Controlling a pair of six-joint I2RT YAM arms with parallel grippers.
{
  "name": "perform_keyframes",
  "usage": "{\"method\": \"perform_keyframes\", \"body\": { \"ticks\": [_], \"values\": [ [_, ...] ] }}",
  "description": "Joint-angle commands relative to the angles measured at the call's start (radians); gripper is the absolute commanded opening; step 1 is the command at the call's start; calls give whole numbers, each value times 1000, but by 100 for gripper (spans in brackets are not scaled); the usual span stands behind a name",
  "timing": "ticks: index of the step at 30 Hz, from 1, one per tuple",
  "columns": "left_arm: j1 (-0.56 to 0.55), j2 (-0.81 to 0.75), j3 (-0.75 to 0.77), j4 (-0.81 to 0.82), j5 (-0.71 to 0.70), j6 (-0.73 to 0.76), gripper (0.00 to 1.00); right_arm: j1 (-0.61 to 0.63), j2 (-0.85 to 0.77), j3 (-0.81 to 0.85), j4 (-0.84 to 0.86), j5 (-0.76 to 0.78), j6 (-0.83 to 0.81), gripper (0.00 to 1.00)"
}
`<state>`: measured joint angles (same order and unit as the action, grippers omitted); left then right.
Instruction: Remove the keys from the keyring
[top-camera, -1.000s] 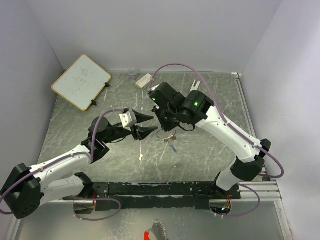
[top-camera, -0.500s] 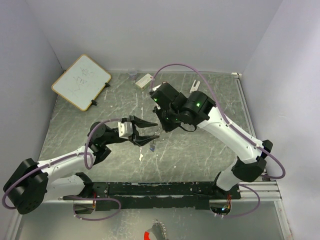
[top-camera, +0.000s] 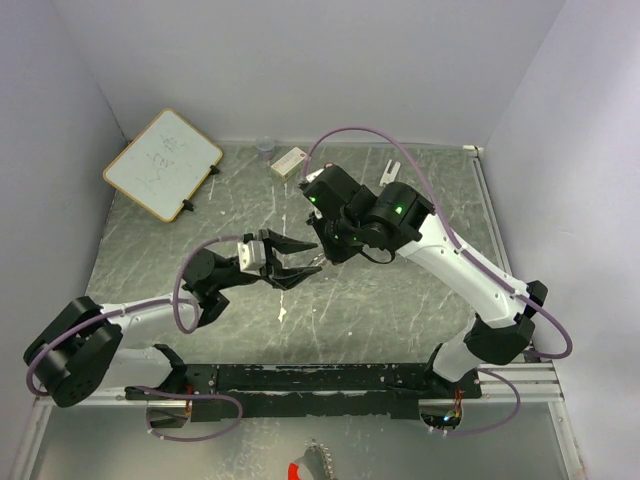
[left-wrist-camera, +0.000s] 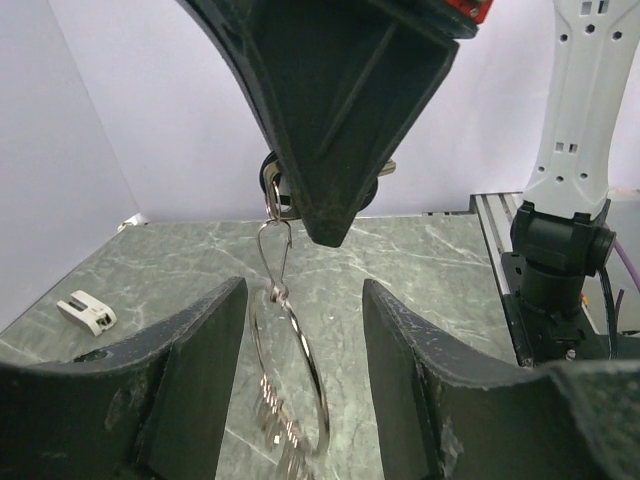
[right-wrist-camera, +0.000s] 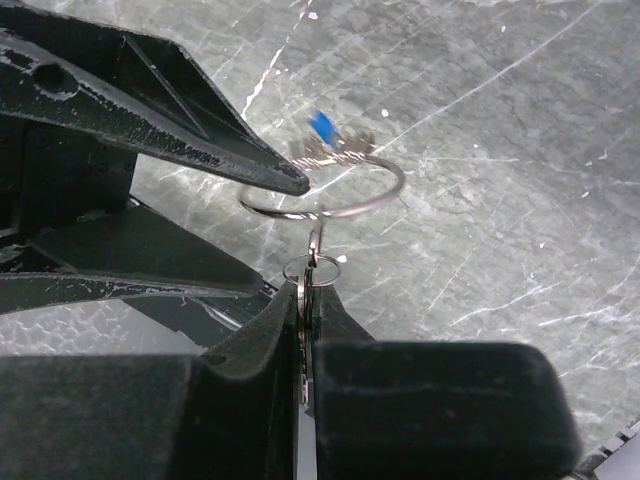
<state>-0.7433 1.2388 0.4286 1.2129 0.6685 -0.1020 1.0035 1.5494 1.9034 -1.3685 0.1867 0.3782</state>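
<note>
My right gripper (right-wrist-camera: 310, 292) is shut on a small flat fob with a little ring (right-wrist-camera: 312, 270). From it a clasp and the keyring (right-wrist-camera: 385, 195), a thin silver loop, hang above the table. The keys (right-wrist-camera: 330, 148), one with a blue head (right-wrist-camera: 322, 127), bunch on the loop's far side. My left gripper (left-wrist-camera: 303, 300) is open, with one finger on either side of the hanging keyring (left-wrist-camera: 312, 370), not touching it. The silver keys (left-wrist-camera: 275, 430) dangle low between its fingers. In the top view the two grippers (top-camera: 297, 257) (top-camera: 325, 248) meet at the table's middle.
A whiteboard (top-camera: 163, 163) lies at the back left. A small white box (top-camera: 288, 162) and a small cup (top-camera: 264, 148) sit by the back wall. A white clip (left-wrist-camera: 88, 312) lies on the table. A metal rail (top-camera: 500, 250) runs along the right edge.
My left gripper has moved right towards the right gripper, and its open fingers now straddle the hanging keyring. The right gripper has stayed nearly in place, still holding the fob.
</note>
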Motion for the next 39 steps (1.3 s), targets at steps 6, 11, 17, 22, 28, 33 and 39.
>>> {"method": "perform_keyframes", "body": {
  "ticks": [6, 11, 17, 22, 28, 33, 39],
  "values": [
    [-11, 41, 19, 140, -76, -66, 61, 4, -29, -13, -8, -3, -18, 0],
    [-17, 69, 18, 177, -104, -75, 61, 4, -29, -15, -8, -1, -18, 0],
    [-28, 113, 27, 195, -116, -80, 59, 4, -25, -15, -8, -2, -20, 0],
    [-48, 136, 45, 176, -122, -64, 59, 5, -26, -13, -8, 3, -19, 0],
    [-65, 144, 53, 184, -143, -52, 59, 4, -25, -17, -8, 5, -20, 0],
    [-72, 162, 71, 176, -140, -46, 55, 5, -23, -17, -8, 7, -23, 0],
    [-79, 174, 72, 178, -138, -43, 52, 5, -25, -21, -8, 8, -26, 0]
  ]
}}
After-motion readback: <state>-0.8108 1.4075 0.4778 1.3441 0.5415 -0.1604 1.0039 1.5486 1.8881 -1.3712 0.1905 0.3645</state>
